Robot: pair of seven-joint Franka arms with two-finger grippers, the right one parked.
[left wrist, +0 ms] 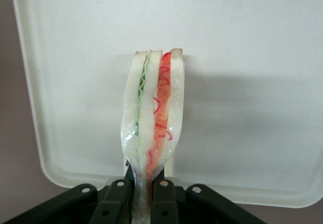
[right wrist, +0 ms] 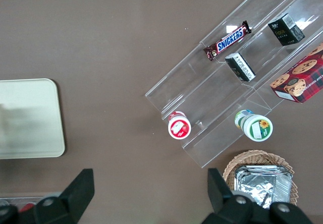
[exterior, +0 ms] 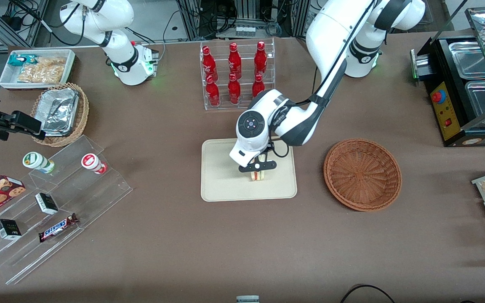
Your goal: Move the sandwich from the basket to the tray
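While end effector (left wrist: 144, 196) pinches clear-wrapped triangular sandwich (left wrist: 153, 118), smooth cream tray (left wrist: 262, 148)

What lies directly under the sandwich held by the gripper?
The tray lies under the sandwich, which the gripper pinches edge-on. The sandwich's own bulk hides whether its lower end touches the tray.

front view looks down from overhead; both wrist views (probably downward-facing) share the tray (exterior: 221, 185).
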